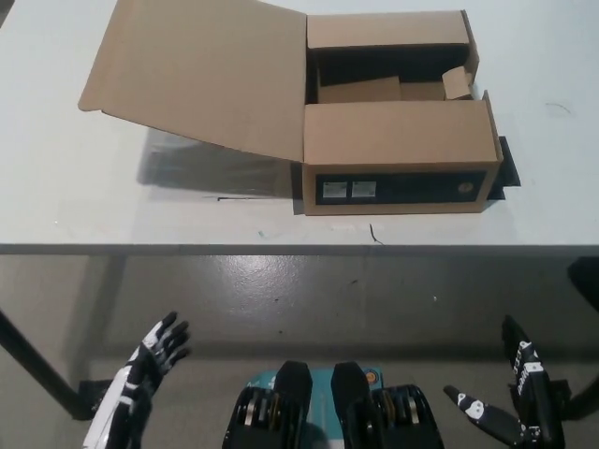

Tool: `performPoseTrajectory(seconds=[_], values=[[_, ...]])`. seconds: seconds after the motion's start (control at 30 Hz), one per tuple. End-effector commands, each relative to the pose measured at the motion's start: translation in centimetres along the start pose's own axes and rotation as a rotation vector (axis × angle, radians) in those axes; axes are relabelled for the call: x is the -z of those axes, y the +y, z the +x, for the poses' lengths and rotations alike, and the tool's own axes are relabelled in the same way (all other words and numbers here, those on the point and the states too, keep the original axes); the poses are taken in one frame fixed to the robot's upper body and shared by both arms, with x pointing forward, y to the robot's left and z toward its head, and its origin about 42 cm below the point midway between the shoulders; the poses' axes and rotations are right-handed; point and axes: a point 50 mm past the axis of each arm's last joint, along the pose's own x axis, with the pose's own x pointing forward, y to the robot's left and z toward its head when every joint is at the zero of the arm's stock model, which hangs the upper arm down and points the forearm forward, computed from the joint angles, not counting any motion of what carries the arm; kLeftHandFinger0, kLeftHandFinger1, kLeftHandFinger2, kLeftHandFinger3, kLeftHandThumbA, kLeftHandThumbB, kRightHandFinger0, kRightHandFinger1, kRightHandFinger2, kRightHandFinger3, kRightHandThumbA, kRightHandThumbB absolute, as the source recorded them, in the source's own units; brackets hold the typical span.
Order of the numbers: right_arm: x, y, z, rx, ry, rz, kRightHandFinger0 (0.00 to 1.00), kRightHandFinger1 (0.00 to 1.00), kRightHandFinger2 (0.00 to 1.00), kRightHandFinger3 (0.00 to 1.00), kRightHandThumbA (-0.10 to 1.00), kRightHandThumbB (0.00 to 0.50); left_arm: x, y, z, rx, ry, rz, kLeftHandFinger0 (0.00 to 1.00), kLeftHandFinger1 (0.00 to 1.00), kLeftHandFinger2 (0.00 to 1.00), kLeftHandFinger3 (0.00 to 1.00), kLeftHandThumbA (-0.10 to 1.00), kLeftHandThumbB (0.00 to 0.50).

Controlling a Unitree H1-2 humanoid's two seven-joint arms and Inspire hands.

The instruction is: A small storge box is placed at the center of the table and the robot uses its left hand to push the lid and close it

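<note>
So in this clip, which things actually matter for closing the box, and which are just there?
Part of the job:
- cardboard box, open on the table
- its lid, flung out to the left
- left hand, open, low at the lower left

Just there:
- right hand, open, resting at the lower right
- table
- floor

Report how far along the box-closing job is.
Done: only the setup. The cardboard box sits on the white table, with its lid swung fully open to the robot's left. In hand: nothing. The white left hand is open, below the table edge and well short of the lid; the black right hand rests open at lower right. Left: reaching the lid and pushing it over the box.
</note>
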Motion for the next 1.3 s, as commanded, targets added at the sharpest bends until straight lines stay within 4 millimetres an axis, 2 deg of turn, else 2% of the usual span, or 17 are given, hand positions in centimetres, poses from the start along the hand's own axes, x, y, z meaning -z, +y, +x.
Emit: performPoseTrajectory(seconds=[0.0,0.03,0.07,0.13,0.23,0.63,0.97,1.03,1.27], values=[[-1.1,-0.3,0.7,0.020,-0.099,0.007,1.00,1.00,1.00,1.00,1.00,0.367,-4.4,-0.3,0.2,0.125,-0.161,-0.153,1.00,1.00,1.00,1.00,1.00,0.234],[-1.0,-0.2,0.7,0.021,-0.098,0.008,1.00,1.00,1.00,1.00,1.00,0.368,-4.9,-0.3,0.2,0.133,-0.163,-0.191,1.00,1.00,1.00,1.00,1.00,0.246],[-1.1,-0.2,0.8,0.018,-0.099,0.003,1.00,1.00,1.00,1.00,1.00,0.367,-5.8,-0.2,0.4,0.152,-0.167,-0.272,1.00,1.00,1.00,1.00,1.00,0.301],[-1.1,-0.2,0.8,0.017,-0.100,0.007,1.00,1.00,1.00,1.00,1.00,0.366,-6.9,0.0,1.0,0.164,-0.193,-0.377,1.00,1.00,1.00,1.00,1.00,0.311],[-0.9,0.1,0.6,0.016,-0.092,0.019,1.00,1.00,1.00,1.00,1.00,0.358,-7.8,0.5,2.7,0.184,-0.225,-0.607,1.00,1.00,1.00,1.00,1.00,0.356],[-0.9,0.1,0.8,0.022,-0.090,0.016,1.00,1.00,1.00,1.00,1.00,0.364,-8.9,1.6,7.1,0.173,-0.250,-1.106,1.00,1.00,1.00,1.00,1.00,0.379],[-1.0,0.2,1.0,0.026,-0.099,-0.002,1.00,1.00,1.00,1.00,1.00,0.354,-9.0,1.9,9.9,0.120,-0.260,-1.236,1.00,1.00,1.00,1.00,1.00,0.369],[-1.1,0.2,1.1,0.023,-0.101,0.009,1.00,1.00,1.00,1.00,1.00,0.335,-8.9,1.8,10.6,0.117,-0.256,-1.248,1.00,1.00,1.00,1.00,1.00,0.377],[-1.2,0.2,1.1,0.030,-0.103,0.003,1.00,1.00,1.00,1.00,1.00,0.357,-7.7,1.8,12.6,0.063,-0.215,-1.289,1.00,1.00,1.00,1.00,1.00,0.398]])
